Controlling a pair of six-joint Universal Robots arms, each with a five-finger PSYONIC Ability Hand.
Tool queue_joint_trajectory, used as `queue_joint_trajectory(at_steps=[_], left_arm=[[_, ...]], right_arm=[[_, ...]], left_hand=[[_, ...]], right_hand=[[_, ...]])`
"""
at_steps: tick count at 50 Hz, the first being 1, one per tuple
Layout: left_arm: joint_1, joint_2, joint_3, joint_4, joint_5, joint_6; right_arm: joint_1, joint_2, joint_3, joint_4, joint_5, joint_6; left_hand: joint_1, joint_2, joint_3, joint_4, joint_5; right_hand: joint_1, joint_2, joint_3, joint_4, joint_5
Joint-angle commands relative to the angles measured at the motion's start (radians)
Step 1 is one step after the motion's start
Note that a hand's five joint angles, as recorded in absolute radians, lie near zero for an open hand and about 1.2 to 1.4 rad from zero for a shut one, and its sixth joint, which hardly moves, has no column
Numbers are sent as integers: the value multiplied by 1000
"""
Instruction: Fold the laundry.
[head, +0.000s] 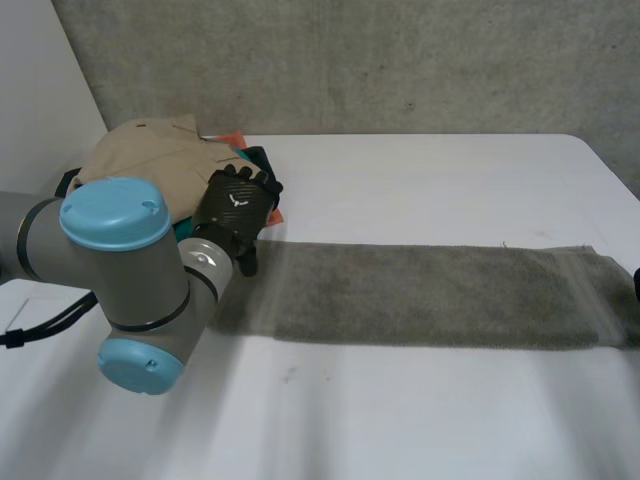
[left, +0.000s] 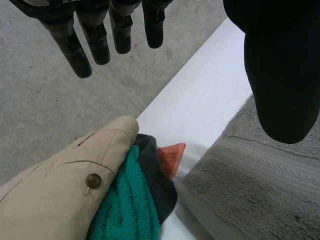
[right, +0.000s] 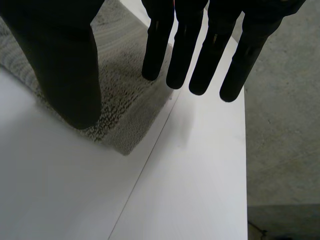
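Left robot hand (head: 238, 205): fingers straight, thumb set wide apart, holding nothing; it is over the left end of the grey towel (head: 430, 295), beside the laundry pile (head: 160, 160).
Right robot hand (right: 185, 50): fingers straight, thumb apart, empty; it is over the towel's right-end corner, perhaps just clear of it.
Grey towel: lies flat in a long strip across the bench (head: 420, 180).
Laundry pile: beige buttoned garment (left: 60, 185) on top, with teal cloth (left: 125, 200), dark cloth (left: 157, 185) and orange scrap (left: 170, 157) beneath, just beside the towel's end.
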Motion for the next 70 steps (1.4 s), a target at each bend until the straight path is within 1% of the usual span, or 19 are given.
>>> queue_joint_trajectory(at_steps=[1,7,18,20,21,24,25,30,34,37,42,46,47,51,54,55,63,67,70], left_arm=[[1,3,1,0,0,-16],[1,17,-2,0,0,-16],[0,19,-4,0,-1,-16],[0,20,-4,0,-1,-16],[0,19,-4,0,-1,-16],[0,20,-4,0,-1,-16],[0,20,-4,0,-1,-16],[1,22,-4,0,-3,-16],[3,35,-5,-1,-6,-16],[3,52,-20,-1,-6,-18],[7,81,-45,-1,-3,-18],[9,89,-53,-1,-1,-18],[12,97,-53,-1,-3,-18],[27,117,-54,-1,-6,-34],[32,134,-56,-1,-6,-59],[33,146,-60,-1,-6,-80],[33,186,-109,0,2,-131],[33,184,-123,0,2,-131],[33,183,-125,0,2,-131]], right_arm=[[-26,30,-10,-1,-8,-3],[-34,30,-7,-1,-9,-1],[-32,61,-10,-6,-5,-1],[-31,65,-10,-9,-5,-1],[-31,68,-13,-12,-5,0],[-32,74,-19,-23,-5,0],[-34,86,-30,-32,-3,0],[-61,102,-65,-32,5,3],[-141,113,-114,-46,11,-15],[-188,137,-185,-40,34,-69],[-193,125,-243,-27,106,-121],[-72,65,-246,-29,101,-63],[10,23,-249,-38,97,1],[199,-80,-251,-53,91,164],[310,-125,-242,-81,86,229],[409,-142,-234,-107,72,256],[845,-82,-177,-207,-20,235],[975,45,-179,-219,-20,172],[1020,102,-177,-219,-18,132]], left_hand=[[-18,-30,-34,-28,-50],[-18,-30,-34,-28,-50],[-18,-30,-34,-28,-50],[-18,-30,-34,-28,-50],[-18,-30,-34,-28,-50],[-18,-30,-34,-28,-50],[-18,-30,-34,-28,-50],[-18,-30,-34,-28,-50],[-18,-30,-34,-28,-50],[-18,-30,-34,-28,-50],[-18,-30,-34,-28,-50],[-18,-30,-34,-28,-50],[-18,-30,-34,-28,-50],[-18,-30,-34,-28,-50],[-18,-30,-34,-28,-50],[-18,-30,-34,-28,-50],[-18,-30,-34,-28,-50],[-18,-30,-34,-28,-50],[-18,-30,-34,-28,-50]], right_hand=[[-7,-9,-6,-6,-7],[-101,-103,-101,-100,-101],[-66,-68,-66,-65,-66],[45,43,45,46,45],[194,192,194,195,194],[435,434,436,436,435],[717,715,718,718,717],[720,718,720,720,720],[720,718,720,720,720],[720,718,720,720,720],[720,718,720,720,720],[720,718,720,720,720],[720,718,720,720,720],[720,718,720,720,720],[720,718,720,720,720],[720,718,720,720,720],[720,718,720,720,720],[720,718,720,720,720],[720,718,720,720,720]])
